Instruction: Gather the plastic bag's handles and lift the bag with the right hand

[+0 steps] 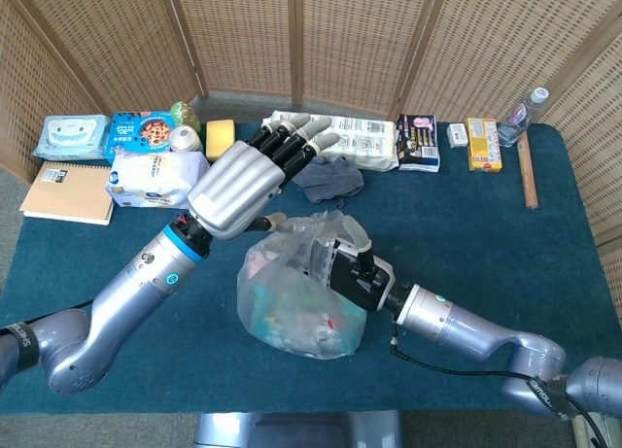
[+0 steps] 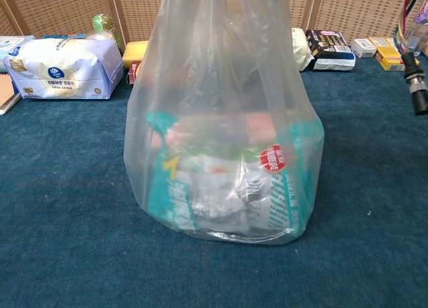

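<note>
My right hand [image 1: 355, 270] holds the gathered handles of the plastic bag [image 1: 296, 307], fingers closed around them. The bag stands near the middle of the table [image 1: 466, 224], which is covered with dark teal cloth, and packets show through its clear wall. My left hand [image 1: 248, 176] hovers above the bag, fingers straight and a little apart, holding nothing. Behind the table stand woven cane screens [image 1: 243, 30].
</note>
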`<state>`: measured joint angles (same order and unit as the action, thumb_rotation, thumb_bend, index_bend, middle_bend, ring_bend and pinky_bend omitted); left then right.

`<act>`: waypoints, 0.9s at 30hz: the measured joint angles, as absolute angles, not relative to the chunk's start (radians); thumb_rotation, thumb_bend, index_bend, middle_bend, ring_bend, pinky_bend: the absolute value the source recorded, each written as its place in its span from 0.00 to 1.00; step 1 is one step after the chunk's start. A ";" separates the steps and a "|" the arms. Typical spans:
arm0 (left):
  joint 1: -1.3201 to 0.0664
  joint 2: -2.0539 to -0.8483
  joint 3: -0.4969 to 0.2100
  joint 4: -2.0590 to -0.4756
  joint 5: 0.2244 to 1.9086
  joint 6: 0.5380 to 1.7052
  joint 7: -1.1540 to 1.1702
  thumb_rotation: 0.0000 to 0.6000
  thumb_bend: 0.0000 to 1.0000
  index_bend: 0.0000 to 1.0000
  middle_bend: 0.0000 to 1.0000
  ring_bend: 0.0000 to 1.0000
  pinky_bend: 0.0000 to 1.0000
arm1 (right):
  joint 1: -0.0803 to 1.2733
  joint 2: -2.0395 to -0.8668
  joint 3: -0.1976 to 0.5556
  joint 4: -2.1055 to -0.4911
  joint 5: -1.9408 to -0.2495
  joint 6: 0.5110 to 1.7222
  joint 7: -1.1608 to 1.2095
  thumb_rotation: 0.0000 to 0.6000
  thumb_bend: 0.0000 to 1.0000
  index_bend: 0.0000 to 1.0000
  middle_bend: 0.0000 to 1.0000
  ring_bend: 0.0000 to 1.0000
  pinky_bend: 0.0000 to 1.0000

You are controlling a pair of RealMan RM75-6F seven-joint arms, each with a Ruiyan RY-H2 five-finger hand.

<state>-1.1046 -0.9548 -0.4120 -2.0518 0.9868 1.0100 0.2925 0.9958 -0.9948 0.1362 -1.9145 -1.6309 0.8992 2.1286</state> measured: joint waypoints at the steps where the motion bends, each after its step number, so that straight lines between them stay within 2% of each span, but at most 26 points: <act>1: -1.103 -0.965 -0.411 -2.047 0.995 1.023 0.298 1.00 0.00 0.00 0.00 0.00 0.12 | 0.996 -0.994 0.136 -1.918 -1.631 0.900 2.128 0.11 0.17 0.09 0.21 0.08 0.00; 9: -1.090 -0.986 -0.415 -2.038 1.022 1.056 0.295 1.00 0.00 0.00 0.00 0.00 0.12 | 0.998 -1.001 0.146 -1.935 -1.618 0.905 2.139 0.11 0.17 0.10 0.23 0.10 0.01; 20: -1.019 -0.975 -0.430 -2.022 1.143 1.146 0.219 1.00 0.00 0.00 0.00 0.00 0.12 | 0.993 -0.999 0.171 -1.934 -1.586 0.912 2.164 0.11 0.17 0.12 0.24 0.13 0.05; 23: -0.999 -0.981 -0.438 -2.017 1.166 1.188 0.195 1.00 0.00 0.00 0.00 0.00 0.12 | 0.991 -0.994 0.176 -1.938 -1.578 0.908 2.180 0.11 0.17 0.13 0.25 0.15 0.09; 27: -0.963 -0.992 -0.444 -2.012 1.202 1.252 0.166 1.00 0.00 0.00 0.00 0.00 0.12 | 0.988 -0.984 0.183 -1.945 -1.557 0.898 2.202 0.10 0.17 0.16 0.28 0.20 0.22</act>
